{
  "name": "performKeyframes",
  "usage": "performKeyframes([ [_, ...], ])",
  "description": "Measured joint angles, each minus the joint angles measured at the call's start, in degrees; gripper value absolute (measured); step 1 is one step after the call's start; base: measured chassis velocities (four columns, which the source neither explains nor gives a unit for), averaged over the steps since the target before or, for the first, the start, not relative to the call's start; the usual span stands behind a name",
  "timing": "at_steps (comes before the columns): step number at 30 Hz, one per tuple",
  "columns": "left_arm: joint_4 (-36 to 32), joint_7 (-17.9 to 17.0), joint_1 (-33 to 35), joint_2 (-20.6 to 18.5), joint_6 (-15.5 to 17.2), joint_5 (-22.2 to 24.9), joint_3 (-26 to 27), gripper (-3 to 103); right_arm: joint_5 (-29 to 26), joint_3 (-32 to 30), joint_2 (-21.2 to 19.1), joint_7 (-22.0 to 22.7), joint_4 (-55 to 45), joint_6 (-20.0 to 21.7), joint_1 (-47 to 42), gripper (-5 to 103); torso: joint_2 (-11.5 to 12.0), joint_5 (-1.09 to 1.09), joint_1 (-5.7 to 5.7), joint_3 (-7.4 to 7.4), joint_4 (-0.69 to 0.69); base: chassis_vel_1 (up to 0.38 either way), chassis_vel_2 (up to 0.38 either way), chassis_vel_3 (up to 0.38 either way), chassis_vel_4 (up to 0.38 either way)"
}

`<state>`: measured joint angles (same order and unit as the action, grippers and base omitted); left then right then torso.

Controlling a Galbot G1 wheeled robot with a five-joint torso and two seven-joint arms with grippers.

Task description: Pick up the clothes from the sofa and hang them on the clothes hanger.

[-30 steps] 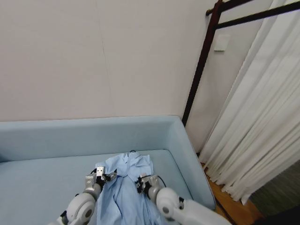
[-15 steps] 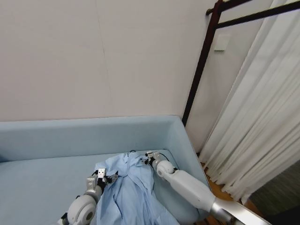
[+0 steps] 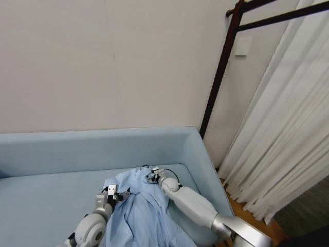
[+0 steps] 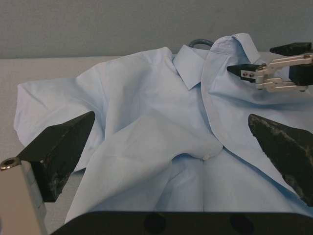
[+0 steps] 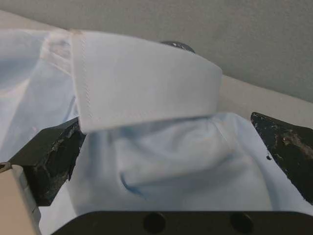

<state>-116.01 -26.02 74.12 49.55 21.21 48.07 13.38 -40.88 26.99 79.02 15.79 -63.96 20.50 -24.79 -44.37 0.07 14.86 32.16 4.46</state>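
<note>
Light blue shirt (image 3: 141,208) lies on the sofa (image 3: 51,154), lower centre. My right gripper (image 3: 150,177) straddles its collar (image 5: 146,83), jaws spread. My left gripper (image 3: 116,192) hovers lower left, jaws spread. A shallow pinch could slip.

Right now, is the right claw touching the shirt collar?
Cannot tell. In the right wrist view the collar lies between the open fingers of the right claw, but neither contact nor a gap shows plainly.

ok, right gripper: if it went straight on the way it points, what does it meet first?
The shirt collar: it stands just ahead of the open fingers of the right gripper. Behind it, likely the sofa back, though depth is hard to judge.
</note>
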Motion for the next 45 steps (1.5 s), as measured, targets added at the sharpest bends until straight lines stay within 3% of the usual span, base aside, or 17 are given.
performKeyframes([
  [4, -0.01, 0.01, -0.04, -0.03, -0.31, 0.0, 0.07, 100, 0.15, -0.15, 0.73, 1.06, 0.69, -0.14, 0.49, 100, 0.0, 0.0, 0.0, 0.0, -0.02, 0.0, 0.0, 0.0, 0.0],
  [7, -0.15, 0.02, 0.05, -0.13, -0.46, 0.0, 0.4, 100, -0.11, -0.17, -0.88, 1.27, -0.68, -0.14, 0.51, 100, 0.0, 0.01, 0.0, 0.0, 0.0, 0.0, 0.0, 0.0, 0.0],
  [11, -0.26, 0.02, 0.43, -0.03, -1.09, -0.15, 0.79, 100, -2.05, 0.03, -6.8, 0.61, -6.23, 1.48, -0.05, 100, 0.0, 0.01, 0.0, 0.0, 0.04, 0.0, 0.0, 0.0, 0.0],
  [17, -0.2, 0.05, -0.03, 0.1, -1.32, -0.21, 0.59, 100, -3.25, 0.14, -9.81, -1.31, -6.72, 2.33, -0.29, 100, 0.0, 0.02, 0.0, 0.0, 0.0, 0.0, 0.0, 0.0, 0.0],
  [29, 0.02, 0.25, -0.13, 0.01, -1.68, -0.2, 0.34, 100, -2.1, 1.26, -6.91, -5.54, 2.05, 3.2, 1.82, 100, 0.0, 0.01, 0.0, 0.0, 0.0, 0.0, 0.0, 0.0, 0.0],
  [37, 0.54, 0.92, -0.21, 0.31, -2.19, -0.25, 0.34, 100, -3.15, 2.73, -4.6, -6.09, 6.04, 6.08, 4.54, 100, 0.0, 0.01, 0.0, 0.0, -0.01, 0.0, 0.0, 0.0, 0.0],
  [45, 1.13, 1.57, -0.18, 0.49, -2.65, -0.46, 0.4, 100, -5.64, 4.02, -5.83, -6.38, 3.76, 10.68, 6.32, 100, 0.0, 0.0, 0.0, 0.0, 0.01, 0.0, 0.0, 0.0, 0.0],
])
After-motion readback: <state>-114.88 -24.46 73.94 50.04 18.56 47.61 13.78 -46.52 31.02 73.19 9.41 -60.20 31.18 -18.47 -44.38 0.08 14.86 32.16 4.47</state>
